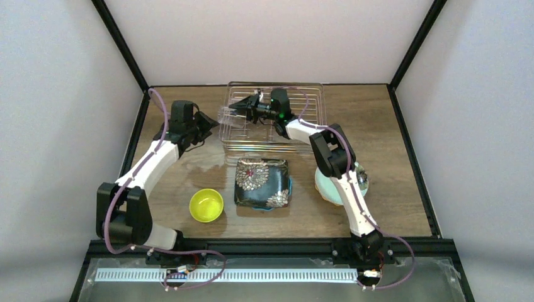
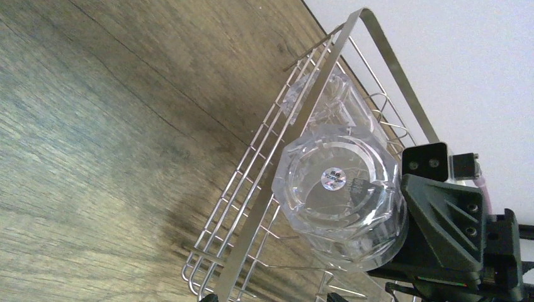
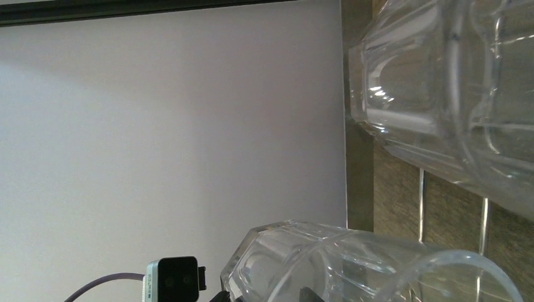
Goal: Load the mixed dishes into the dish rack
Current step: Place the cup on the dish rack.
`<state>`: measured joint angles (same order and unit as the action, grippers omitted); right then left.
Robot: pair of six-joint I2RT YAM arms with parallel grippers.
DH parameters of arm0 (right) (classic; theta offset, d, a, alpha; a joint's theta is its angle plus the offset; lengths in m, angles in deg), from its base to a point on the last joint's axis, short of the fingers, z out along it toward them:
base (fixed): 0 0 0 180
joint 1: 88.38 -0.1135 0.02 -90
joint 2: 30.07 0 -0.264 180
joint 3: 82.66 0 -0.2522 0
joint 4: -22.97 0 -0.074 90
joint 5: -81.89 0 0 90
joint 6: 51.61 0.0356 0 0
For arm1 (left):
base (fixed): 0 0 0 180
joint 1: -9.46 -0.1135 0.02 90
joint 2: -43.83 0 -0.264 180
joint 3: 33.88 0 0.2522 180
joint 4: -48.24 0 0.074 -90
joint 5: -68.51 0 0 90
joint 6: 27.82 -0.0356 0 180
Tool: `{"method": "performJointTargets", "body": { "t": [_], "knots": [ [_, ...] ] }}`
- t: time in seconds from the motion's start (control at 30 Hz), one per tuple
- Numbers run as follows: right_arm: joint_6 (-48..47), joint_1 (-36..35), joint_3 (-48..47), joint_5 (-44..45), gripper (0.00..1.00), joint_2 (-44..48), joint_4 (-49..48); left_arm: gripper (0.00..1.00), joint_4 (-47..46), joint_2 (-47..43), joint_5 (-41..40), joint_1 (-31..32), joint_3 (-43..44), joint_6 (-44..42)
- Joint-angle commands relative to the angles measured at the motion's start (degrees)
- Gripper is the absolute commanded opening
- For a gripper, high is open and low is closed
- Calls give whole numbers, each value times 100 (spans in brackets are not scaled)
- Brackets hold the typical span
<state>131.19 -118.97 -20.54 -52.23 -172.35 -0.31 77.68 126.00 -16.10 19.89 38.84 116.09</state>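
- My left gripper (image 1: 203,126) hangs beside the dish rack (image 1: 307,100); I cannot tell how wide its fingers are.
- The right gripper (image 1: 242,112) clamps the clear glass (image 2: 340,189) sideways, rack directly beneath it, probably for laying it down.
- The base sticker (image 2: 334,178) facing my left gripper has unreadable print.

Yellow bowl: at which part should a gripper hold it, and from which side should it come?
Grip the rim of the bowl, coming straight down from above, one finger inside and one outside the wall. It stands upright with its mouth upward, and its body looks too wide to span, so the thin rim is probably easiest to pinch.
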Motion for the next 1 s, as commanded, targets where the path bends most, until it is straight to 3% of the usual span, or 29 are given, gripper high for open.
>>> {"method": "performJointTargets", "body": {
  "t": [0.0,0.4,0.83,0.97],
  "knots": [
    [-352,33,90,39,66,222,495,100,-65,133,49,-15,85,-56],
    [-855,100,34,10,70,297,1211,100,-187,269,128,-16,123,-4],
    [-1794,97,-698,-25,74,149,2881,100,-216,317,165,-15,158,-3],
    [-2056,104,-822,-11,81,105,3352,100,-224,310,167,-15,152,5]
  ]
}}
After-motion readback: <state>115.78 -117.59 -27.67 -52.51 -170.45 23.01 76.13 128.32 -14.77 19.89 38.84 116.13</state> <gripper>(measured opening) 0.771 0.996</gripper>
